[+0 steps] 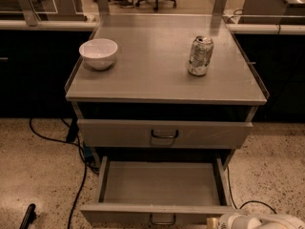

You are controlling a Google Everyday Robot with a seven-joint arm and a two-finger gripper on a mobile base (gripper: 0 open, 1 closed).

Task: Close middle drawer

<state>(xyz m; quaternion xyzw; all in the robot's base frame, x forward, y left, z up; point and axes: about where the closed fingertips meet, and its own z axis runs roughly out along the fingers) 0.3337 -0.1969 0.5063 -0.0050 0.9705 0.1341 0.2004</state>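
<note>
Just left of pincer [214,222], open middle drawer [161,184].

The robot's white, rounded plastic arm [269,222] comes in at the bottom right corner of the frame and lies nearly level, reaching leftward along the lower edge. Only its upper surface shows; the bottom and right borders cut off the rest. At its left end sits the gripper [213,221], a small pale tip low in the frame, just right of centre.
</note>
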